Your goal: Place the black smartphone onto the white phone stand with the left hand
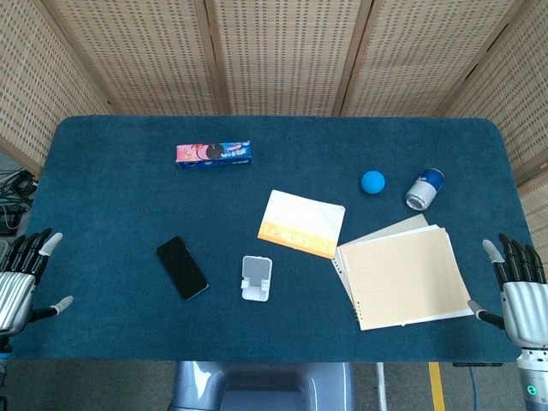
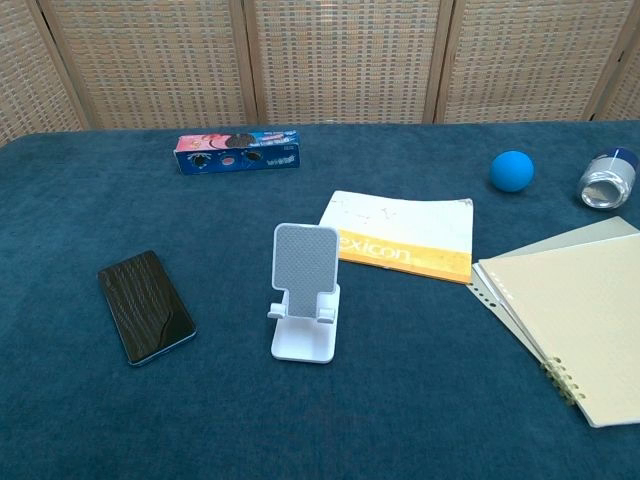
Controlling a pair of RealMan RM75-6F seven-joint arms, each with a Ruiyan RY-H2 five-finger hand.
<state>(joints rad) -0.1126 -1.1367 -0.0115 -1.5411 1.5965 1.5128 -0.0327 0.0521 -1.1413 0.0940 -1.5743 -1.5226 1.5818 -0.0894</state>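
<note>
The black smartphone lies flat, screen up, on the blue tablecloth left of centre. Just to its right the white phone stand stands upright with nothing on it. My left hand hovers at the table's left edge, fingers spread, holding nothing, well left of the phone. At the right edge my right hand is also spread and holds nothing. Neither hand shows in the chest view.
A cookie box lies at the back left. An orange-and-white booklet sits behind the stand, with a tan spiral notebook to its right. A blue ball and a tipped can lie at the back right.
</note>
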